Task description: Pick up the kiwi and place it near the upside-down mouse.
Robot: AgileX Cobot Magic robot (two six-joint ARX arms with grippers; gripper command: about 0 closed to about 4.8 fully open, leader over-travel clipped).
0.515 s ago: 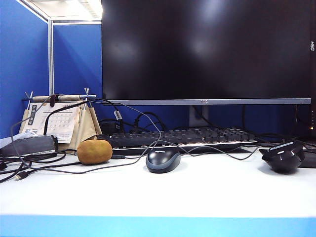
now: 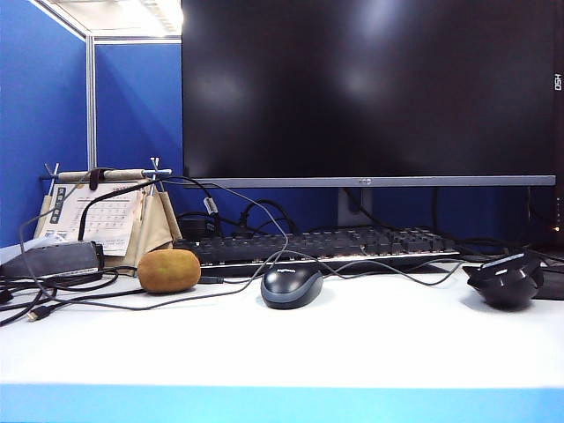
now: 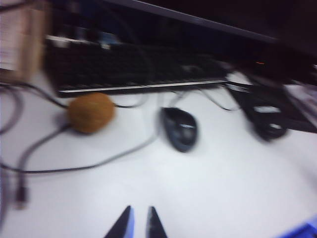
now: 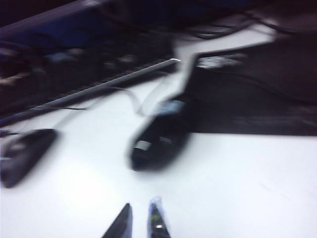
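The kiwi (image 2: 168, 270), a brown fuzzy oval, lies on the white table at the left, in front of the keyboard; the left wrist view also has the kiwi (image 3: 91, 112). The upside-down mouse (image 2: 505, 280), glossy black and angular, sits at the far right. It is blurred in the right wrist view (image 4: 158, 141). No gripper shows in the exterior view. My left gripper (image 3: 140, 210) hovers over bare table well short of the kiwi, fingers nearly together, nothing between them. My right gripper (image 4: 141, 206) hangs short of the upside-down mouse, a narrow slit between its fingers, empty.
A smooth grey-blue mouse (image 2: 292, 286) sits mid-table between kiwi and black mouse. Behind stand a black keyboard (image 2: 326, 247), a big monitor (image 2: 370, 88) and a desk calendar (image 2: 97, 216). Loose cables (image 2: 53, 300) trail across the left side. A dark pad (image 4: 257, 99) lies beside the black mouse.
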